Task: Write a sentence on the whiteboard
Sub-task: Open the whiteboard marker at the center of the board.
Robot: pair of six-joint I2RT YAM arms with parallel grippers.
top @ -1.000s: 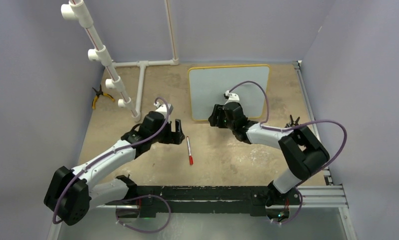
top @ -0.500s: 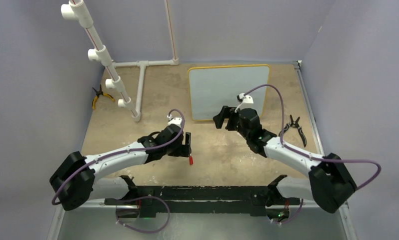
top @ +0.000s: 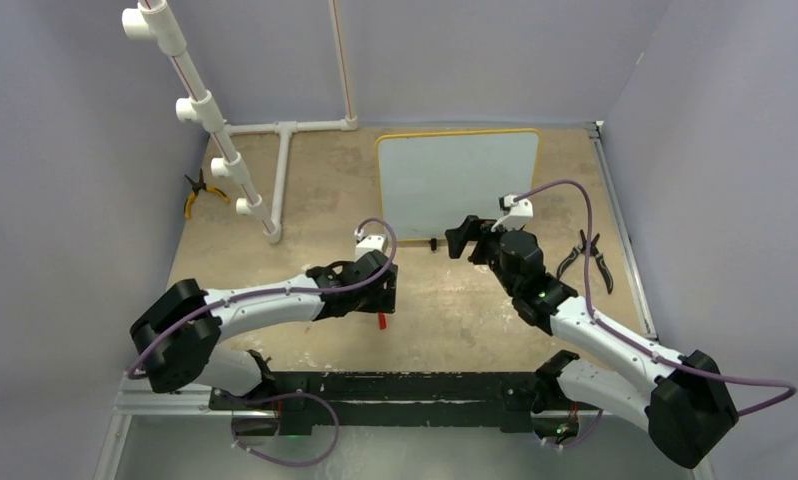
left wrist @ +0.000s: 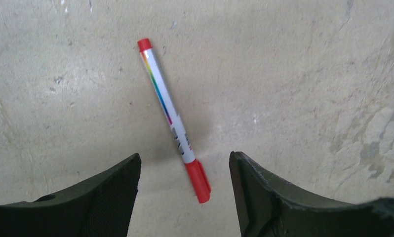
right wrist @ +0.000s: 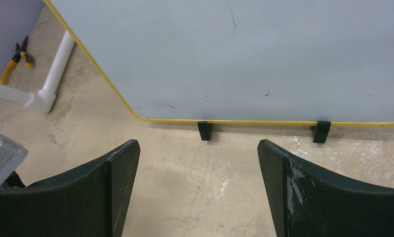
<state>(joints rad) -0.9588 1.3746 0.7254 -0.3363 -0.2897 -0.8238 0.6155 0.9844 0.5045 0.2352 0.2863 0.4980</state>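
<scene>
While marker (left wrist: pixel 168 116) lies slantwise between left gripper's (left wrist: pixel 184 157) open jaws, whiteboard (top: pixel 455 180) — blank — sits at table's (top: pixel 325 190) far edge; right gripper (right wrist: pixel 197 145) open, empty, facing it. Risk: jaws closing off-centre may roll marker away.

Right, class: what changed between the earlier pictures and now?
The left claw swung right and now hangs open over the red marker, not gripping it. The right claw, open, rose by the whiteboard's near edge. Marker and blank whiteboard stayed put.

L pincer (left wrist: pixel 183 163) moved over marker (left wrist: pixel 168 116) (R pincer (right wrist: pixel 196 148) rose by whiteboard (right wrist: pixel 264 49)).
</scene>
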